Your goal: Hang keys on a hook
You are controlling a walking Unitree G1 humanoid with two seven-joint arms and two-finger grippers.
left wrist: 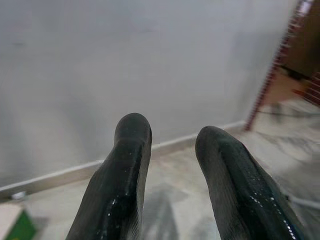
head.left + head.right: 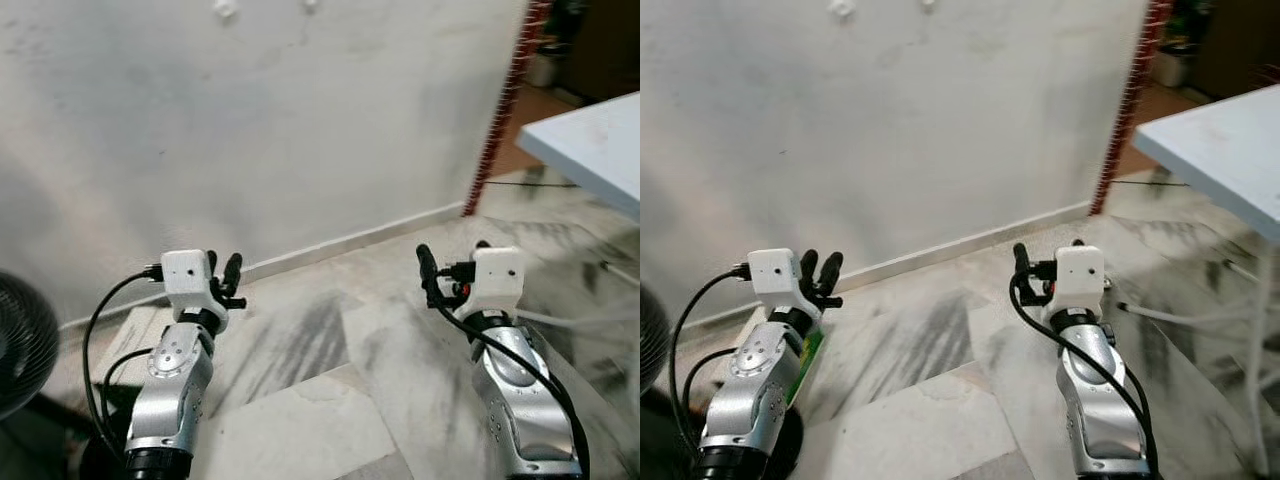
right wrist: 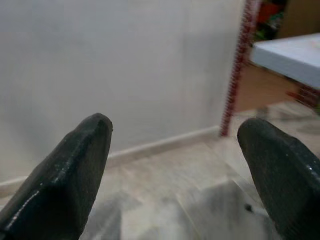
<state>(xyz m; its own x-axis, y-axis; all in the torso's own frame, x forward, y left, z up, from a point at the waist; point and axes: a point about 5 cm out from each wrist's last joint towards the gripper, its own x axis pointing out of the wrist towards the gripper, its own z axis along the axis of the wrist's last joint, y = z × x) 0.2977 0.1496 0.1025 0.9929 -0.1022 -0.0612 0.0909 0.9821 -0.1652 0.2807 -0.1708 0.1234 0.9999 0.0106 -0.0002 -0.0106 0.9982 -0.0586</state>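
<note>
Both arms are raised in front of a white wall (image 2: 300, 120). My left gripper (image 2: 222, 268) points at the wall, its two black fingers (image 1: 127, 165) a small gap apart with nothing between them. My right gripper (image 2: 453, 256) stands open wide, and its fingers (image 3: 75, 165) are also empty. Two small white fittings (image 2: 225, 8) are fixed high on the wall at the picture's top edge, too cut off to tell whether they are hooks. I see no keys.
A marble-pattern tiled floor (image 2: 330, 380) runs to the skirting. A black fan (image 2: 20, 340) stands at the far left, and a green and white box (image 2: 810, 350) lies under my left arm. A white table (image 2: 590, 140) is on the right, beyond a red brick edge (image 2: 500, 110).
</note>
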